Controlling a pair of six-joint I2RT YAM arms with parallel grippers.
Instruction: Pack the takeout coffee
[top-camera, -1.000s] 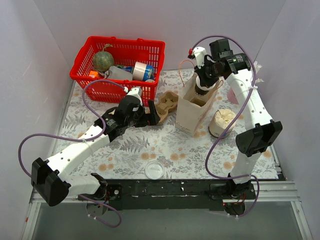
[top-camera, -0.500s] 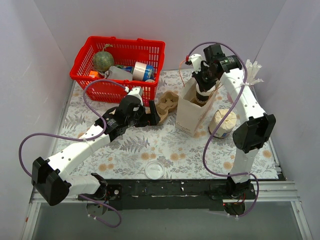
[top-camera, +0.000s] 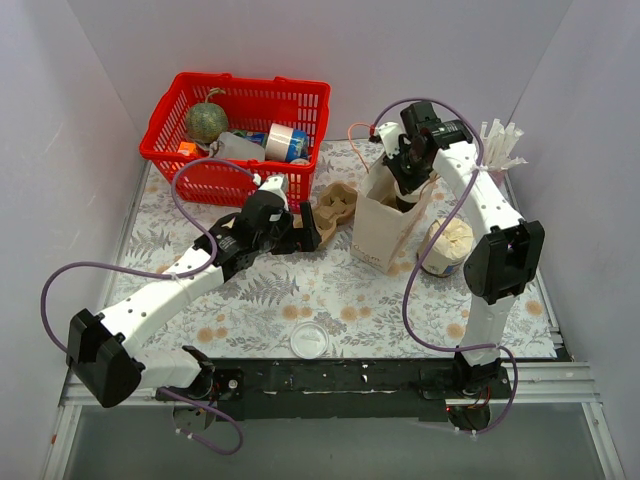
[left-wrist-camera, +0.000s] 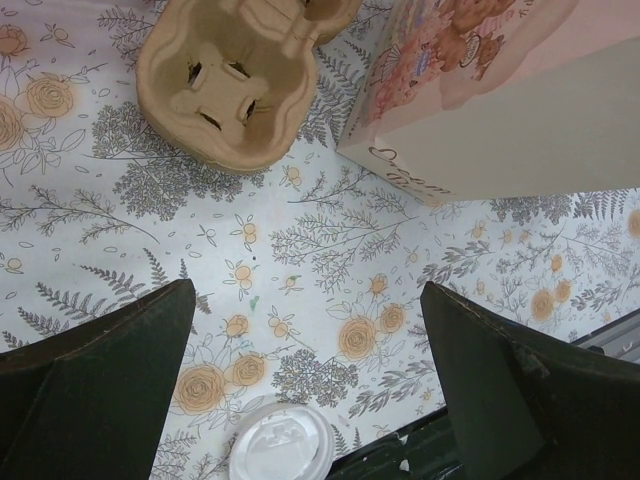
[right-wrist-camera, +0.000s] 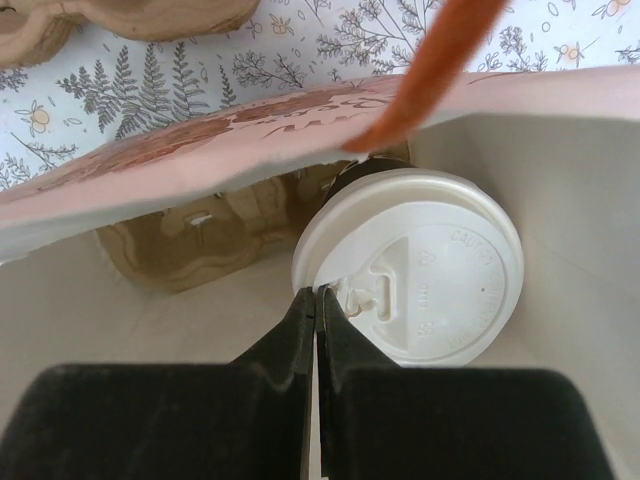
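Observation:
The takeout coffee (right-wrist-camera: 420, 270) shows its white lid inside the open paper bag (top-camera: 385, 225); in the top view part of the lid and a dark bit of the cup show at the bag's mouth. My right gripper (right-wrist-camera: 320, 296) is shut on the rim of the lid, reaching down into the bag (right-wrist-camera: 520, 150); it also shows in the top view (top-camera: 405, 172). A brown cup carrier (right-wrist-camera: 190, 240) lies at the bottom of the bag beside the cup. My left gripper (top-camera: 306, 232) is open and empty, held above the table left of the bag.
A second cup carrier (top-camera: 333, 207) lies on the floral cloth left of the bag, also seen in the left wrist view (left-wrist-camera: 225, 85). A loose white lid (top-camera: 309, 340) lies near the front edge. A white tub (top-camera: 445, 245) stands right of the bag. A red basket (top-camera: 160, 135) is at the back left.
My right gripper has moved down, lowering the coffee from above the bag's mouth into the bag. The left arm has barely moved.

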